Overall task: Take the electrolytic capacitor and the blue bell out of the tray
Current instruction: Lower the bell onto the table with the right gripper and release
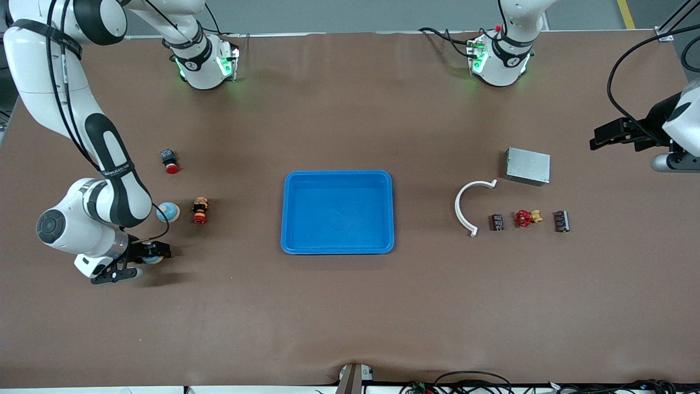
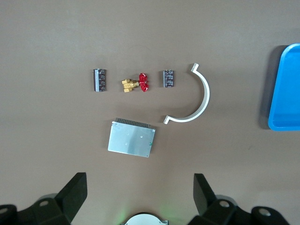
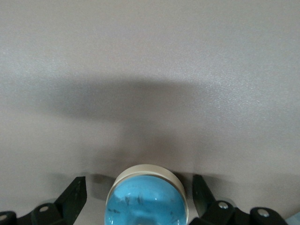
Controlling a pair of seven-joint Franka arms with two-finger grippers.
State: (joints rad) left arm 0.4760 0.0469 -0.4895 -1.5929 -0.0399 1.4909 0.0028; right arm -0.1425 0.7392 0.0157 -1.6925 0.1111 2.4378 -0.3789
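Observation:
A blue dome bell (image 3: 143, 200) with a cream base sits between the fingers of my right gripper (image 3: 139, 194), which is open with a gap on each side. In the front view this gripper (image 1: 141, 262) is low at the right arm's end of the table, and the bell (image 1: 153, 259) is mostly hidden under it. A second blue bell (image 1: 168, 211) stands just farther from the camera. Two dark capacitors (image 1: 497, 221) (image 1: 561, 220) lie at the left arm's end and also show in the left wrist view (image 2: 168, 78) (image 2: 100, 79). My left gripper (image 1: 620, 134) (image 2: 139, 194) is open and empty, up in the air.
A blue tray (image 1: 337, 243) (image 2: 283, 93) sits mid-table. Near the capacitors lie a red valve (image 1: 526, 218), a white curved piece (image 1: 464, 205) and a metal box (image 1: 528, 166). Two red push buttons (image 1: 170, 161) (image 1: 200, 210) lie near the bells.

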